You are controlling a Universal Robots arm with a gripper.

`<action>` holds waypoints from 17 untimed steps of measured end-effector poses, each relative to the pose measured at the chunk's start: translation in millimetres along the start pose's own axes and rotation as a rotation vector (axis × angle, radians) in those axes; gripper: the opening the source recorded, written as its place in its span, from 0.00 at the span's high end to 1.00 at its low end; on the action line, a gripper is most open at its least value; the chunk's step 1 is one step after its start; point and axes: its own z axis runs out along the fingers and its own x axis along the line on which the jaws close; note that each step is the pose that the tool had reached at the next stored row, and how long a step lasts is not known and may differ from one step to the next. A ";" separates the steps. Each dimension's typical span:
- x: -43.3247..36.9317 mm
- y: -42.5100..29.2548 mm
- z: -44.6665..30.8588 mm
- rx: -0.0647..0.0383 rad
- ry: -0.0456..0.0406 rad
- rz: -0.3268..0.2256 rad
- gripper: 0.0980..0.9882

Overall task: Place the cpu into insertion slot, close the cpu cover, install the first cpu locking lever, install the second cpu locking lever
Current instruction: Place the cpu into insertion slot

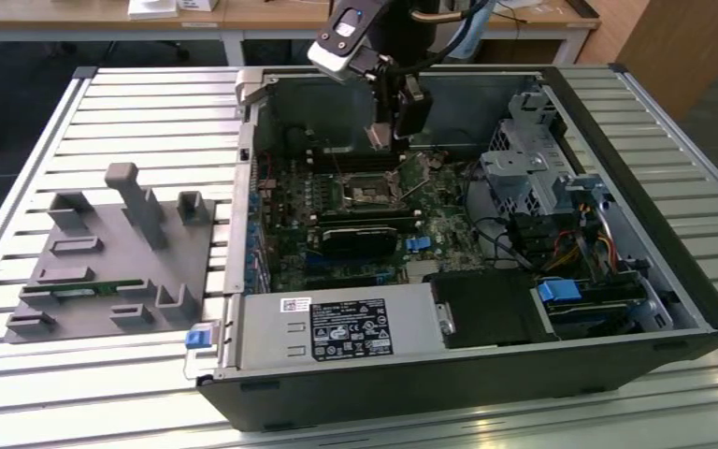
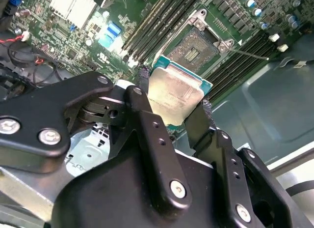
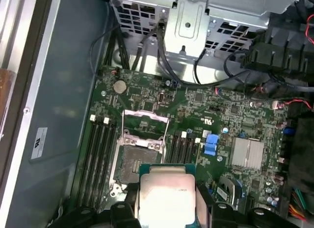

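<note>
Cpu (image 2: 179,95) in the gripper (image 2: 174,90) — above the open insertion slot (image 2: 196,47) — not touching

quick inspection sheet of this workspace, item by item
surface: slatted grey metal table, open black computer case lying on it
job's things: silver square cpu held above the empty dark square insertion slot; thin metal cpu cover raised open
clutter: grey moulded fixture block beside the case
tool: black tool shut on the cpu
cables: black cables below the perforated metal drive cage
surroundings: wooden desks behind
</note>
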 end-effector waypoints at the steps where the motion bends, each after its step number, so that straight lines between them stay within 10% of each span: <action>1: 0.0 0.0 0.4 0.000 -0.0003 0.002 0.50; 17: 1.0 -0.9 11.7 0.001 -0.0098 0.077 0.50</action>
